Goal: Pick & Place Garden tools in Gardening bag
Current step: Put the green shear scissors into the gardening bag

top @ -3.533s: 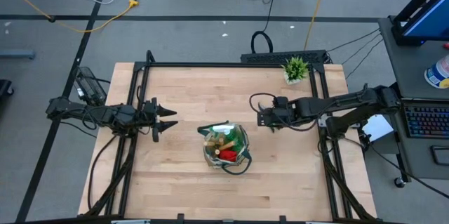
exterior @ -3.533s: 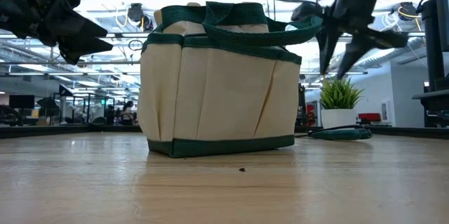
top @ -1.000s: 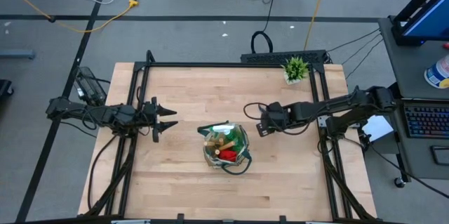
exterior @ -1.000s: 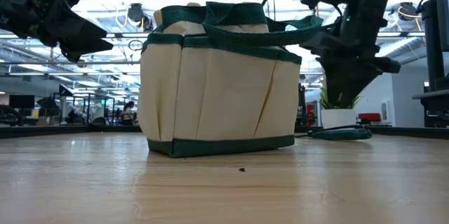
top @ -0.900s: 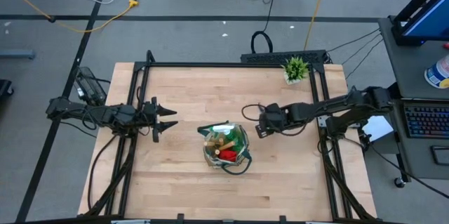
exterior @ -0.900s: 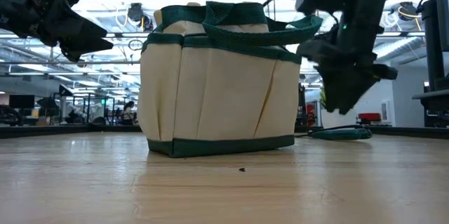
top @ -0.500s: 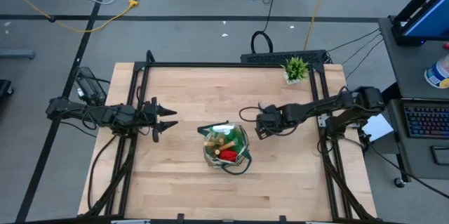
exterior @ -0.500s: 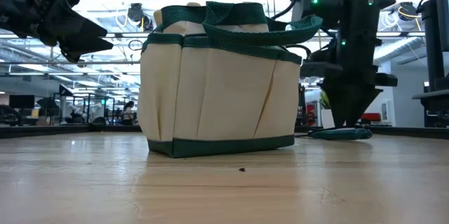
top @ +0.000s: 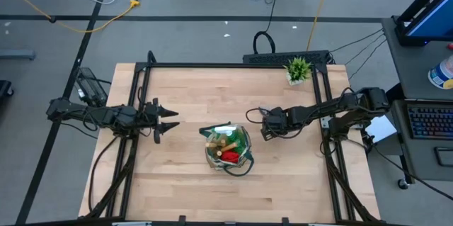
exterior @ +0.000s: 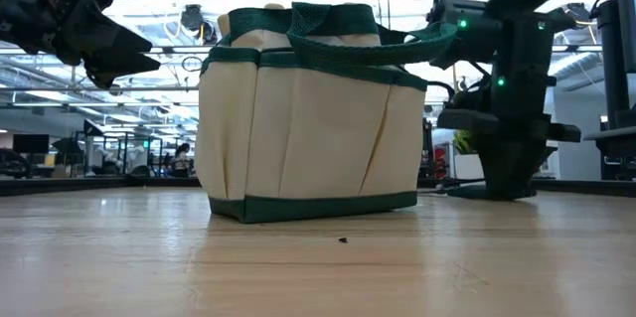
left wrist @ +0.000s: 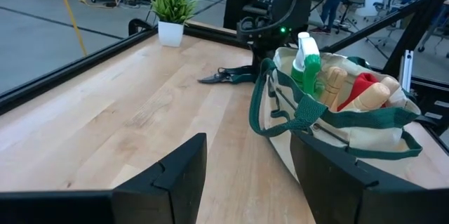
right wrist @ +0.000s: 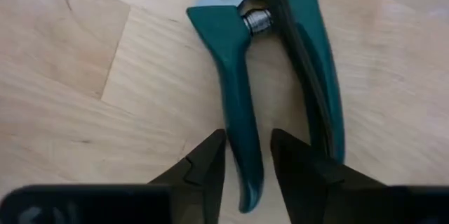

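Observation:
The pruning shears [right wrist: 270, 55], with dark green handles, lie flat on the table to the right of the bag; they also show in the left wrist view [left wrist: 228, 76]. My right gripper [right wrist: 247, 157] is down at the table [top: 263, 125], open a little, one finger on each side of one shear handle. The beige gardening bag [top: 226, 147] with green trim stands mid-table. It holds a green-white bottle [left wrist: 306, 55], wooden handles [left wrist: 335, 83] and a red glove [left wrist: 359, 87]. My left gripper [top: 168, 121] hovers open and empty left of the bag. My right gripper points down, its fingers [right wrist: 210, 161] on either side of the free end of one shear handle [right wrist: 242, 140] and lying across it. Whether the fingers touch the handle, I cannot tell. The shears lie flat on the table.
A small potted plant [top: 298, 69] stands at the table's far right corner. The bag's loop handles [exterior: 348, 44] flop outward over its sides. Bare wood lies near the front edge [top: 226, 198] and at the far left.
My right gripper has come down from about the height of the bag's top to the table, onto the shears. The bag, the shears and my left arm have kept still.

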Robot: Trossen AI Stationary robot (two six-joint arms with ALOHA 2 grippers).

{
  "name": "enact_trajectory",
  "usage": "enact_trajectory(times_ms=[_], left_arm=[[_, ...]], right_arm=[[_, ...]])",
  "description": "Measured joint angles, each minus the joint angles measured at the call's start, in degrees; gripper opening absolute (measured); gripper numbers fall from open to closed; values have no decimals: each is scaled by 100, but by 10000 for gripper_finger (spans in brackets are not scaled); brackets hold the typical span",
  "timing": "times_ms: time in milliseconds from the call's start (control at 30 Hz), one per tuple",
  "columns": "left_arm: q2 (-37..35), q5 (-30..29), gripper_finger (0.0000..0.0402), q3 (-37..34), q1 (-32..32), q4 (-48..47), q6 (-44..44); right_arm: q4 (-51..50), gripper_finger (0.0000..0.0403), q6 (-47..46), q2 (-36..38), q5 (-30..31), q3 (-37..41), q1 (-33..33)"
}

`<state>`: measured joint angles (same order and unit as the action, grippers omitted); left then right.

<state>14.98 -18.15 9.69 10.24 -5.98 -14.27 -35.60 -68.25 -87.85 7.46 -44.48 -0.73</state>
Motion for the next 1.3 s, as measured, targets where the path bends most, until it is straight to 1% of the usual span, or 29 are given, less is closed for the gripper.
enact_trajectory(times_ms=[200, 367, 533, 667, 733, 933, 1167, 1300], left_arm=[[0, 0, 212, 0, 0, 0, -4], [0, 2, 212, 0, 0, 9, -29], [0, 2, 212, 0, 0, 20, -465], [0, 4, 212, 0, 0, 99, -977], [0, 4, 212, 0, 0, 239, -1154], [0, 7, 212, 0, 0, 915, -1631], [0, 10, 212, 0, 0, 1600, -2177], [0, 13, 212, 0, 0, 1921, -2251]], right_arm=[[-40, 38, 14, -4, 5, 60, -9], [-57, 36, 46, -11, -6, 65, -11], [-137, 36, 121, 149, -5, 35, -9], [-692, 36, 375, 369, -82, -157, -20], [-977, 36, 487, 504, -29, -327, -13], [-1785, 36, 909, 716, 456, -920, -15], [-2343, 36, 1660, 734, 1457, -1911, -13], [-2347, 36, 2263, 737, 2039, -2468, -12]])
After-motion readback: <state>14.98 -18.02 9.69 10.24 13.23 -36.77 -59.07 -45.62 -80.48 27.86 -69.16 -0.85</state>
